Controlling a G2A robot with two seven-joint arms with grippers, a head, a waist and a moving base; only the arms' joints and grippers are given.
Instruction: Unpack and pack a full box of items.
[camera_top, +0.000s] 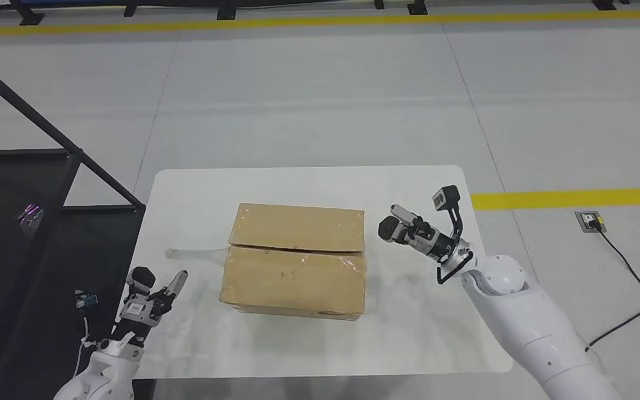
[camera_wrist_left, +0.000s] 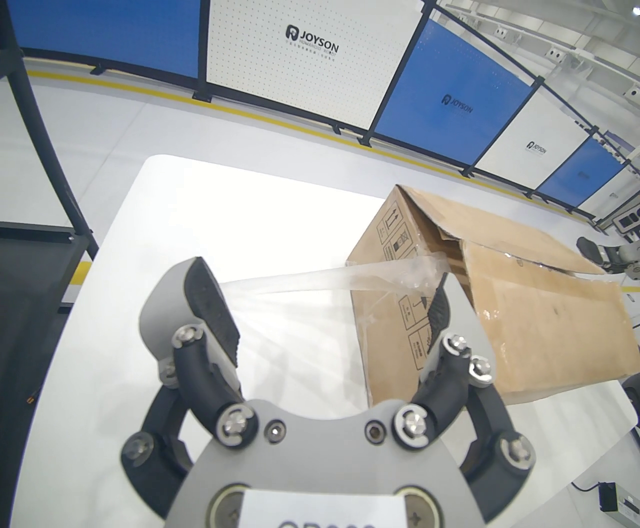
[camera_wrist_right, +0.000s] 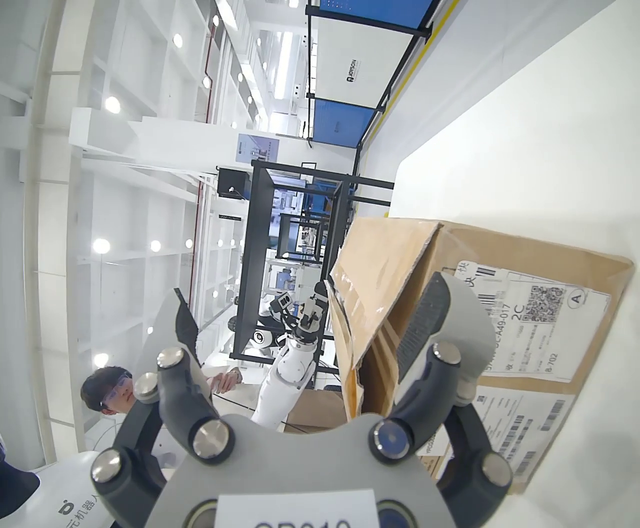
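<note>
While the left pincer (camera_top: 160, 280) and right pincer (camera_top: 392, 222) both gape empty, the peeled tape strip (camera_wrist_left: 310, 277) could stick to one and drag the cardboard box (camera_top: 295, 262).

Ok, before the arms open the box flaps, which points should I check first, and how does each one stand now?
1. Left tool open and empty: ok.
2. Right tool open, beside the box at its right end: ok.
3. Tape strip off the top seam: ok, but one end seems to hang on the box's left end, trailing over the table.
4. Top flaps loose: ok. They are lowered, with one edge slightly raised.
5. What is inside: cannot tell, the flaps hide it.
</note>
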